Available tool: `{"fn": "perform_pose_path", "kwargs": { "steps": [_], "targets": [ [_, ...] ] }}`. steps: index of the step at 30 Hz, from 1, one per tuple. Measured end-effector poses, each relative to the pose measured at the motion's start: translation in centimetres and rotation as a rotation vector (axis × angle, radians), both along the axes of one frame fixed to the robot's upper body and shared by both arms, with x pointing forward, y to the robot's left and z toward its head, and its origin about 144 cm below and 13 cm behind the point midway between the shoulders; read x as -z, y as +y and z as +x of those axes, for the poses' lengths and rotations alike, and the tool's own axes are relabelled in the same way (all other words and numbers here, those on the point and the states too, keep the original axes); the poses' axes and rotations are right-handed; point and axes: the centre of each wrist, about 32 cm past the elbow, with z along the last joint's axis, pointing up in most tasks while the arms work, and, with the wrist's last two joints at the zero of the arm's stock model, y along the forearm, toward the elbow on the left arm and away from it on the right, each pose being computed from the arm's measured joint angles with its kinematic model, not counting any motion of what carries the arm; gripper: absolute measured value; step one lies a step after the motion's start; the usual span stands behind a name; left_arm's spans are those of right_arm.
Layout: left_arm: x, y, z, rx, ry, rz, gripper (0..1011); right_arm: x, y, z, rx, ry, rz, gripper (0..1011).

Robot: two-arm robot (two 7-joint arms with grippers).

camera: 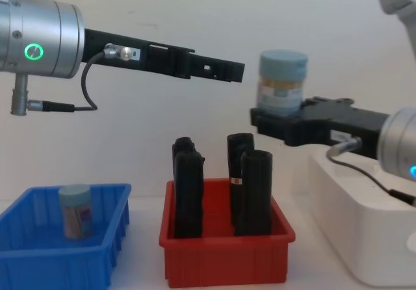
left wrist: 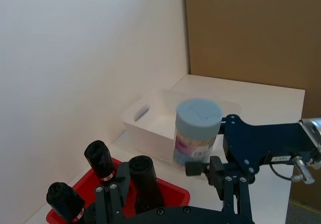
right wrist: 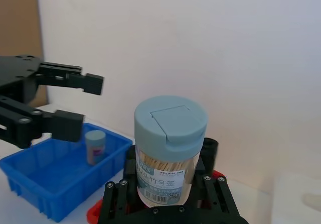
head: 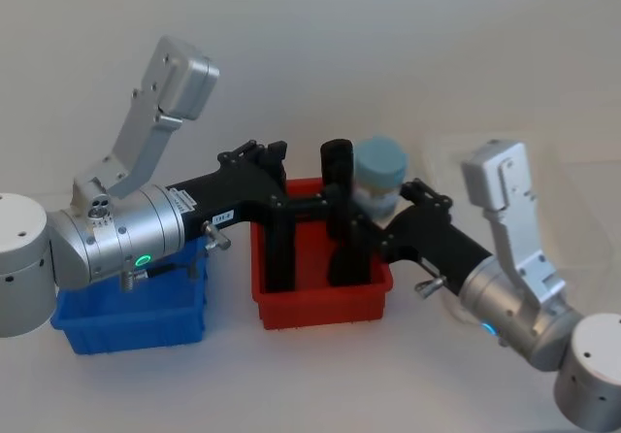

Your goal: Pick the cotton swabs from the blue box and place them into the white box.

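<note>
Head view: right gripper [head: 383,210] clamped on one cotton swab tub [head: 378,169], which is upright above the far right corner of the red bin [head: 320,309]. The left gripper [head: 277,176] hangs over that bin's left side, beside the blue box [head: 126,324]. Left wrist view: the white box [left wrist: 150,128] lies just beyond the held tub. Right wrist view: left gripper's fingers [right wrist: 93,83] are apart, holding nothing. A second tub [right wrist: 95,146] stands in the blue box. Chest view: the held tub is above the black blocks [camera: 247,186], gripped low on its body and short of the white box. The step appears to be the carry. Keep the tub upright, bring it fully past the thick wall, then lower it inside before releasing.
</note>
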Motion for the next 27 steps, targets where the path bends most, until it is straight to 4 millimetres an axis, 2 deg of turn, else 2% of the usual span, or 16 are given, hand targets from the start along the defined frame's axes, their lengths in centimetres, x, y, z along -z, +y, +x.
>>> {"fn": "perform_pose_path", "kwargs": {
  "steps": [15,27],
  "targets": [
    [0.0,0.0,0.0,0.000,0.000,0.000,1004,0.3,-4.4,-1.4,0.233,-0.001,0.038,646],
    [0.0,0.0,0.0,0.000,0.000,0.000,1004,0.9,-6.9,-0.6,0.377,0.037,0.049,647]
  ]
}}
